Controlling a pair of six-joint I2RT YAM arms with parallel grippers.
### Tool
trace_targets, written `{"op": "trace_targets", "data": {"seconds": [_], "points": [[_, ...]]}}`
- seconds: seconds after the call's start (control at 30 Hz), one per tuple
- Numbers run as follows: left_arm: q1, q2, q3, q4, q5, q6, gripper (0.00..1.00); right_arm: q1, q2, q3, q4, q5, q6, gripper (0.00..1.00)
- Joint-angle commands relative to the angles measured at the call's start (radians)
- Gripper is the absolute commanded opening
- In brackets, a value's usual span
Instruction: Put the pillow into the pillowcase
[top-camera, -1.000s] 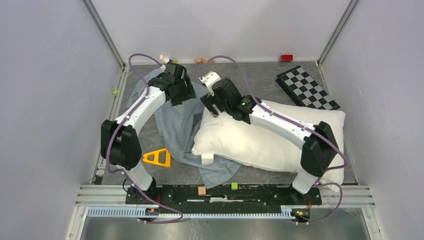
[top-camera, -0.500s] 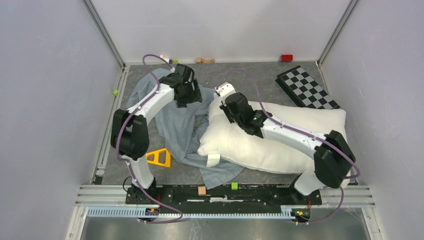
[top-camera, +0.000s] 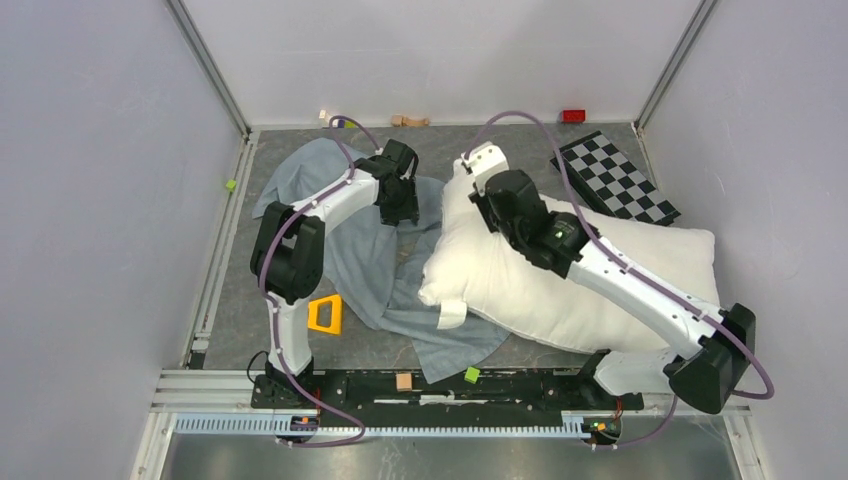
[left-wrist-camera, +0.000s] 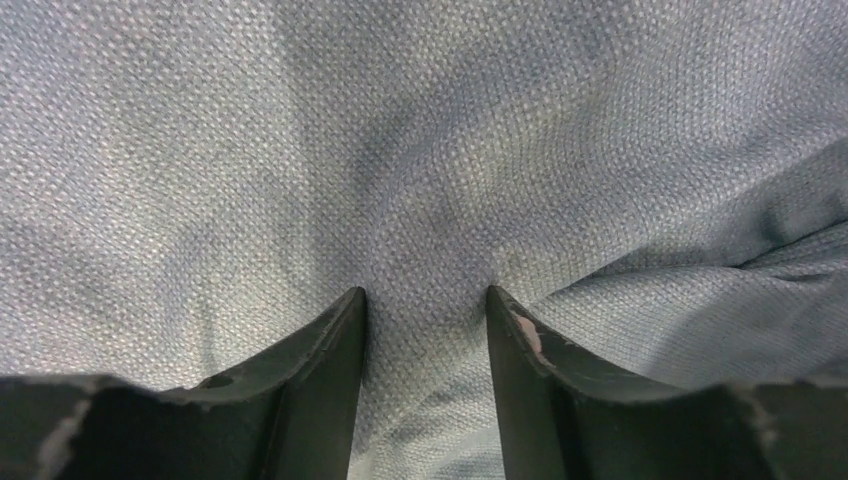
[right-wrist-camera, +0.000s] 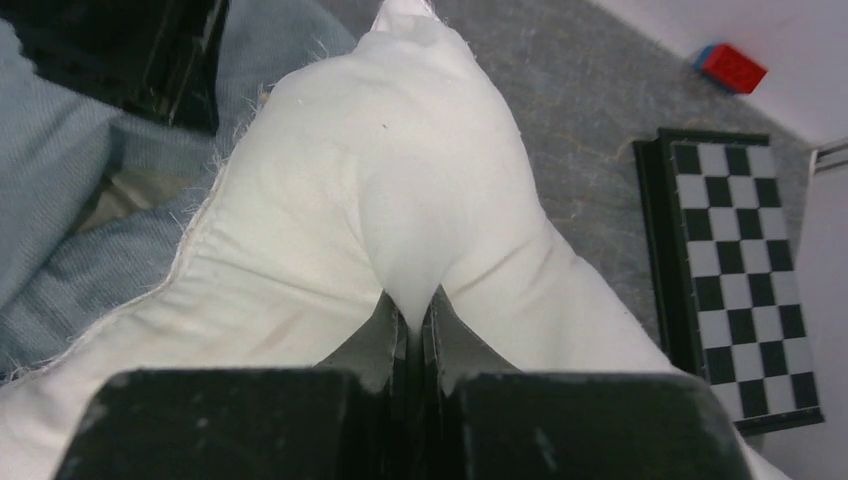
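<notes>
- Where grey felt floor (top-camera: 540, 150) meets white walls, pillow (top-camera: 560, 280) lies centre-right, overlapping pillowcase (top-camera: 350, 250).
- Right gripper (right-wrist-camera: 414, 312) pinches pillow fabric.
- Left gripper (left-wrist-camera: 425, 305), jaws spread, presses pillowcase.

The pillowcase (left-wrist-camera: 420, 150) under the left end effector (left-wrist-camera: 425, 310) is coarse, matt blue-grey woven cloth, its fingers (left-wrist-camera: 330, 350) dull dark plastic with scuffed edges; the pillow (right-wrist-camera: 400, 190) pinched by the right end effector (right-wrist-camera: 415, 315) is smooth matt white fabric with frayed seams
</notes>
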Motion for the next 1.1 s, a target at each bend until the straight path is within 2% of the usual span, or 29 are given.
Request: {"op": "trace_targets", "data": {"seconds": [0.0,0.13,0.27,0.5,0.67,0.87,1.07], "points": [[0.0,0.018,0.041,-0.004,0.036,0.032,0.46,-0.003,-0.01,0.261,0.022,0.0,-0.056,0.0],[0.001,0.02,0.037,0.002,0.047,0.02,0.2,0.003,0.045,0.352,0.057,-0.071,-0.026,0.0],[0.001,0.01,0.045,0.004,0.042,0.01,0.03,0.003,0.075,0.238,0.149,-0.117,0.028,0.0],[0.043,-0.104,0.053,-0.011,-0.035,-0.085,0.02,-0.001,0.048,-0.019,0.25,-0.185,0.108,0.0],[0.06,-0.203,0.057,0.047,-0.037,-0.125,0.02,-0.001,0.045,-0.162,0.306,-0.311,0.122,0.0],[0.061,-0.354,-0.046,0.195,-0.045,-0.174,0.02,0.0,0.099,-0.214,0.296,-0.373,0.096,0.0],[0.06,-0.456,-0.117,0.288,0.01,-0.173,0.02,0.003,0.182,-0.122,0.208,-0.371,0.039,0.0]]}}
